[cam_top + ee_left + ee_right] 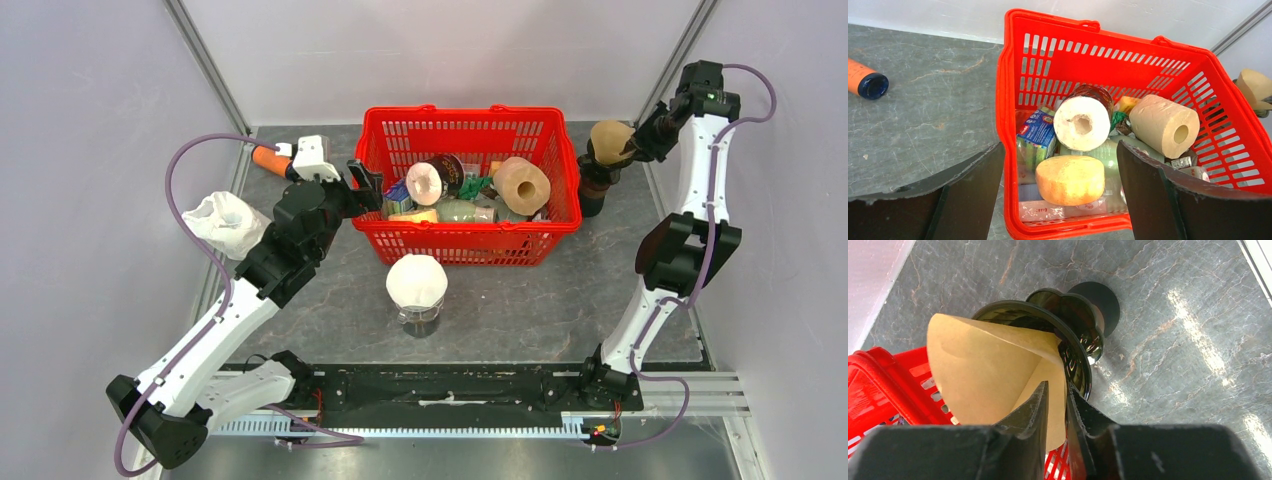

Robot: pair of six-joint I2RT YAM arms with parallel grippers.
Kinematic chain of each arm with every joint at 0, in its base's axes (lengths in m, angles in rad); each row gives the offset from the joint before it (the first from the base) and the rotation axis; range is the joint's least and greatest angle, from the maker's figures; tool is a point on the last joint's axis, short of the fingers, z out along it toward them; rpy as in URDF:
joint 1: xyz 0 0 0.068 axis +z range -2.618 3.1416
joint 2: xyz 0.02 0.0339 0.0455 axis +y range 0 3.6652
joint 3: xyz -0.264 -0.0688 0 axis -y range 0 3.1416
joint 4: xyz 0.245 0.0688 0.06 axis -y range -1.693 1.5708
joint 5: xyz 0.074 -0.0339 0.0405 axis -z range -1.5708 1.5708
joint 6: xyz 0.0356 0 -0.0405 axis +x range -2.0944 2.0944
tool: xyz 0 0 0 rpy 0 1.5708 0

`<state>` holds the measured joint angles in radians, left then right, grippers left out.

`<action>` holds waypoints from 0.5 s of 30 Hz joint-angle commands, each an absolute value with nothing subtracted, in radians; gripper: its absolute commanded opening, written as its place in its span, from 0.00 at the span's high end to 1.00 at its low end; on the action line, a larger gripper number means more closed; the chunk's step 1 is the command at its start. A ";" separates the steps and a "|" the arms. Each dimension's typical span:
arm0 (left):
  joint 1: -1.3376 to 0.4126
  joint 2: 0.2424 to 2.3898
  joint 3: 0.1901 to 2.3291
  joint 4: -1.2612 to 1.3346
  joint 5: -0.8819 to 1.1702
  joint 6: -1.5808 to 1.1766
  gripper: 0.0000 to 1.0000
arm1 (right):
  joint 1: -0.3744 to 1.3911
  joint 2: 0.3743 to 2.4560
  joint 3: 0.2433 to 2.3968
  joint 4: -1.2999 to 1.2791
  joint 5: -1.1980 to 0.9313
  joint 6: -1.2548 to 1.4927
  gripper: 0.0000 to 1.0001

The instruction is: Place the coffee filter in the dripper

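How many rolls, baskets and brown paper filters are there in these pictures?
Rolls: 2, a white roll and a tan roll
Red basket: 1
Brown paper filter: 1
Total: 4

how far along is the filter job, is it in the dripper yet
Nearly done. The brown filter rests in the dripper, tilted, seemingly not fully seated. In hand: the right gripper straddles its edge, jaws narrowly apart. Remaining: let go and pull clear. The left gripper hangs open over the basket.
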<state>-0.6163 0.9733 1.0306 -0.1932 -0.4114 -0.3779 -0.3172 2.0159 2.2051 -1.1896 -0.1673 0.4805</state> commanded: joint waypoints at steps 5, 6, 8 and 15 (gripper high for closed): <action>-0.611 0.951 1.028 -0.193 -0.397 -0.411 0.11 | -0.318 2.007 2.270 -1.192 -0.134 0.479 0.67; -0.611 0.951 1.027 -0.193 -0.394 -0.411 0.11 | -0.318 1.997 2.272 -1.192 -0.123 0.481 0.66; -0.611 0.951 1.028 -0.193 -0.392 -0.411 0.11 | -0.318 1.978 2.279 -1.192 -0.103 0.482 0.63; -0.612 0.943 1.024 -0.195 -0.398 -0.412 0.11 | -0.318 1.889 2.276 -1.191 -0.013 0.478 0.57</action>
<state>-0.6163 0.9676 1.0286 -0.1940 -0.4053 -0.3779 -0.3172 1.9915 2.2326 -1.1915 -0.0830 0.4816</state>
